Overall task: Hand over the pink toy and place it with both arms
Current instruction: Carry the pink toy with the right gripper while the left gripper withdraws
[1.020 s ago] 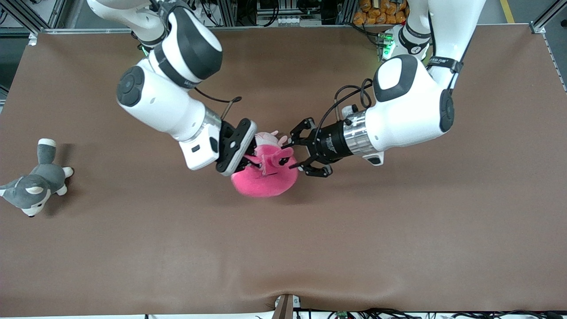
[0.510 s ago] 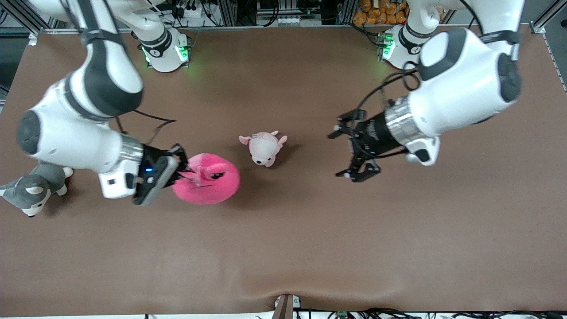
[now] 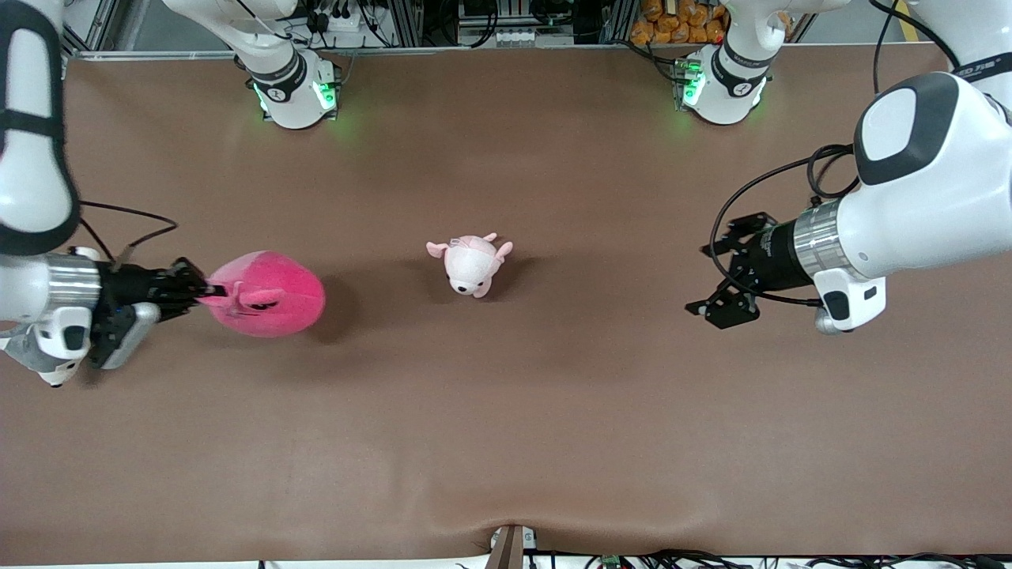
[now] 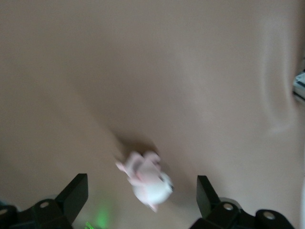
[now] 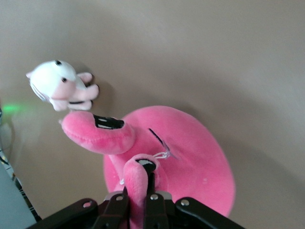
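the pink toy (image 3: 267,294) hangs in the air over the right arm's end of the bench (image 3: 506,442), pinched by one floppy ear in the right hand (image 3: 207,295). in the right wrist view the toy (image 5: 176,157) fills the lower middle, its round body above the black fingers (image 5: 152,205), which are pressed together on a flap of pink plush; a black eye mark shows on another flap just beside it. the right hand reaches in sideways from the edge of the bench, with its wrist and camera housing low over the brown surface.

the small pale-pink-and-white plush animal (image 3: 470,262) lies on the bench near the middle, well apart from the toy and from both hands; it shows in the right wrist view (image 5: 61,86) and in the left wrist view (image 4: 145,179) too.

the left hand (image 3: 731,273) hovers over the left arm's end of the bench, its fingers (image 4: 71,193) spread wide and holding nothing.

a little of a grey-and-white plush dog (image 3: 49,371) peeks out under the right wrist.
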Controlling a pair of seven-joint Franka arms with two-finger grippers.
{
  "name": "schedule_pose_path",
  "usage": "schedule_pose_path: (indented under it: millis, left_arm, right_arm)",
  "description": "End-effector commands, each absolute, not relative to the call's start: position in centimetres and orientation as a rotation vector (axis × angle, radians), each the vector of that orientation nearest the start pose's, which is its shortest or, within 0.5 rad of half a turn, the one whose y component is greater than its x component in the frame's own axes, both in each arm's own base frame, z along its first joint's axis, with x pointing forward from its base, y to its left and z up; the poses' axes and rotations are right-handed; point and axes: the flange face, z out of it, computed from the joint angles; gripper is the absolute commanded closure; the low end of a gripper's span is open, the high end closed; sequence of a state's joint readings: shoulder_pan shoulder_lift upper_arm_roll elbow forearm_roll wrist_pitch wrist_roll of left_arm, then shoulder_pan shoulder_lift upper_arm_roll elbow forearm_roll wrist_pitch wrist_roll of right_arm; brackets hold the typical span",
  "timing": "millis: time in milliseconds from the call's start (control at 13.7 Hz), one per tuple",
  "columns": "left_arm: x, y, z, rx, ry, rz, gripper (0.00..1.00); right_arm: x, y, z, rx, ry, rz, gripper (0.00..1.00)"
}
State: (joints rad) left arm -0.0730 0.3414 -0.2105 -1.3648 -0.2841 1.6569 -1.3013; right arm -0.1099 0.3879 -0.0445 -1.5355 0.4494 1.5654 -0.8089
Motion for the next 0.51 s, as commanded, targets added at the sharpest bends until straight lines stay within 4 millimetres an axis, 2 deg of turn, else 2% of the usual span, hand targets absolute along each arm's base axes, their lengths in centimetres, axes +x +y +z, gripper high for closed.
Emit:
schedule_pose_path:
  millis: [0, 73, 219, 437]
  left_arm:
    - [61.4, -18.9, 54.4, -2.959, -1.313, 0.282, 0.0]
    - [61.2, -18.2, 54.1, -2.972, -1.217, 0.3, 0.0]
    - [61.2, -17.4, 54.3, -3.006, -0.99, 0.217, 0.0]
    - [60.1, -16.5, 56.4, -3.002, -0.806, 0.143, 0.0]
  right_arm:
    - [62.1, -8.7, 37.4, -2.416, -0.753, 0.169, 1.0]
    - [62.0, -10.1, 35.5, -2.38, -0.793, 0.162, 1.0]
    - [61.9, -12.0, 33.2, -2.327, -0.864, 0.125, 1.0]
    - [61.4, -14.6, 29.2, -2.293, -0.775, 0.121, 1.0]
